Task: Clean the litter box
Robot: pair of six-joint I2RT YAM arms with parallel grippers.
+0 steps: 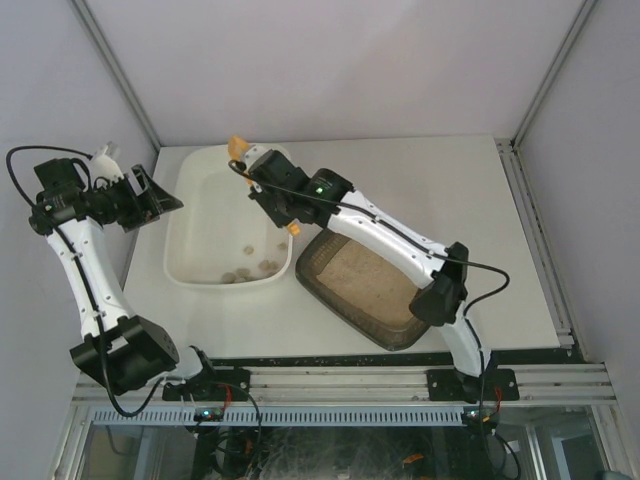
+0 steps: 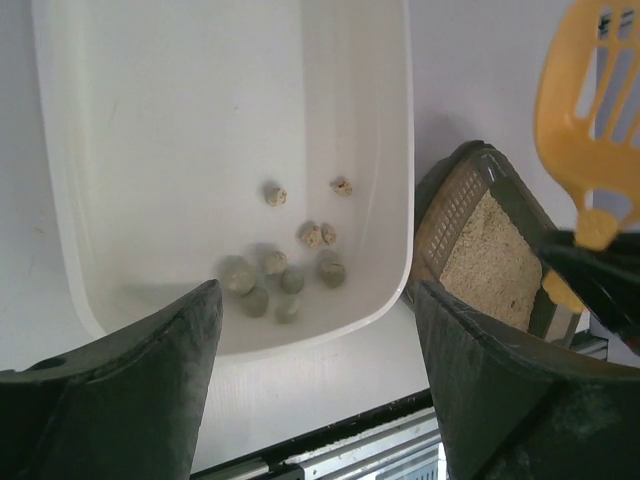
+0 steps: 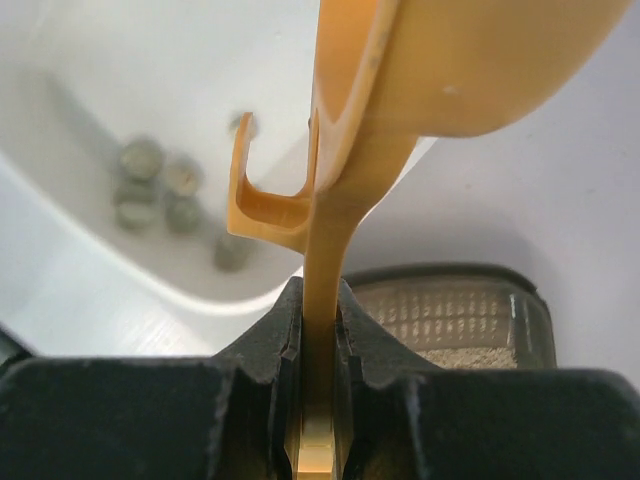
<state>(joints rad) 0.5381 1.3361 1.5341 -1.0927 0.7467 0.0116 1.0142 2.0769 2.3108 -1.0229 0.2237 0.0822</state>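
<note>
A: What could go wrong from here?

B: The right pincer [image 3: 318, 310] is clamped narrow on the thin handle of the yellow scoop [image 2: 590, 100], and the blade hangs over the far end of the white tub [image 1: 215, 205]. A grip that slim could let the scoop pivot as soon as it meets resistance in the sand.

A: And spills?

B: Any grains clinging to the blade could drop on the desk [image 1: 430, 180] if it crosses the gap between the tub and the litter box [image 1: 306, 283]. The blade could also clip the tub's rim if it swings low.

A: Where is the litter box from that pincer?

B: Below it, nearer the arm bases and to the right. It lies angled, just beside the tub's near right corner.

A: And the left pincer [image 1: 152, 200]?

B: Spread wide and empty, off the tub's left side with the tub between it and the litter box. Nothing braces the tray, so I'd guess a hard dig could shove it along the desk

A: The clumps [image 2: 285, 275]?

B: Gathered at the tub's near end
</note>
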